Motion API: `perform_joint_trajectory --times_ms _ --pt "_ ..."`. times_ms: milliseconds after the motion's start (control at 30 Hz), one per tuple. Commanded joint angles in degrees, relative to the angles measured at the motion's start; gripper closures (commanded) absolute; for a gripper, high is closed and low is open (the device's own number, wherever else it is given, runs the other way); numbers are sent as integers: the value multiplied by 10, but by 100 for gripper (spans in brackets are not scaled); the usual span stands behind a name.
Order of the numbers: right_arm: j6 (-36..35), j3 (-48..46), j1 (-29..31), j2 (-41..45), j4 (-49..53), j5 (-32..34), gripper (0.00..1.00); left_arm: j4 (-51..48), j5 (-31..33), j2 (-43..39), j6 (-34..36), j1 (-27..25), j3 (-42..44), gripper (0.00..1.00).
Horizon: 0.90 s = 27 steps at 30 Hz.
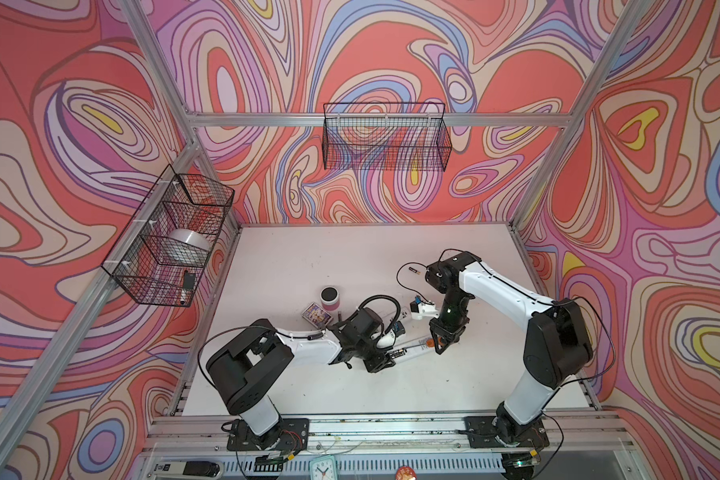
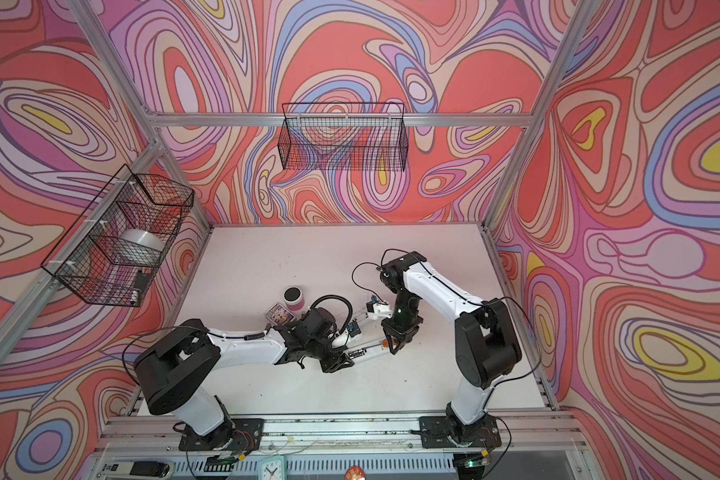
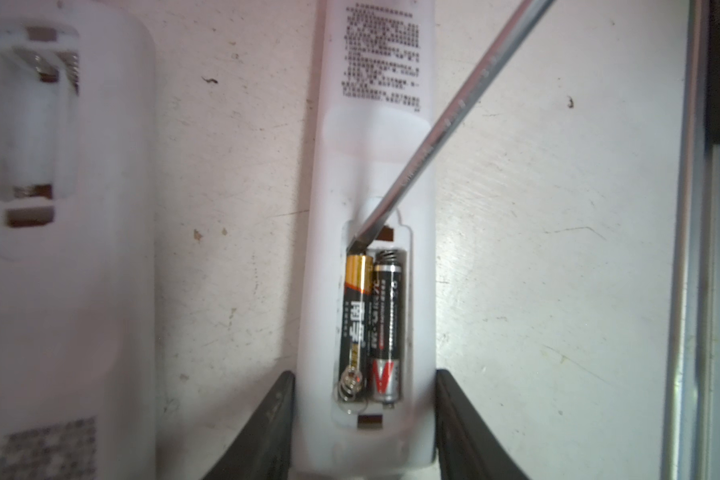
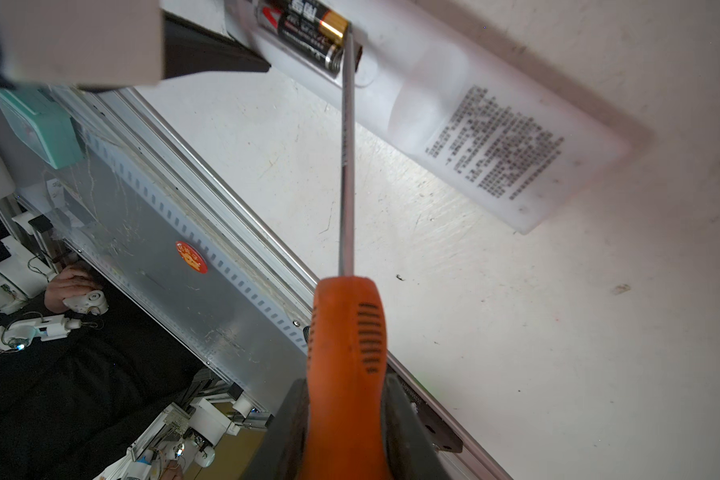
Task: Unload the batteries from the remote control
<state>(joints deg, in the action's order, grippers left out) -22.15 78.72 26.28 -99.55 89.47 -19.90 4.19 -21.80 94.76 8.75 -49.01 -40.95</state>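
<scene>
The left claw (image 3: 364,432) clenches the slim white plastic remote (image 3: 375,158); two black batteries, one gold-ended, lie in its open bay. At its 3 o'clock in a top view, the right claw (image 1: 438,348) grasps the orange-handled steel screwdriver (image 4: 346,332), tip seemingly at the gold end. They look light, stiff, slippery: lever there.

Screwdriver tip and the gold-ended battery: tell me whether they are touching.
Touching. The left wrist view shows the tip of the screwdriver pressed against the gold end of the battery inside the remote, with no gap between them.
</scene>
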Motion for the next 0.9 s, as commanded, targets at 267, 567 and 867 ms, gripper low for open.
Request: perform_joint_trajectory --times_ms 267,567,867 --pt "-7 -8 -1 2 3 -26 100 -66 36 33 -12 2 17 68" --pt "-47 -11 -1 25 6 -97 100 -65 39 33 -14 3 17 68" --pt "-49 43 -9 23 -4 -131 100 -65 38 31 -14 3 19 68"
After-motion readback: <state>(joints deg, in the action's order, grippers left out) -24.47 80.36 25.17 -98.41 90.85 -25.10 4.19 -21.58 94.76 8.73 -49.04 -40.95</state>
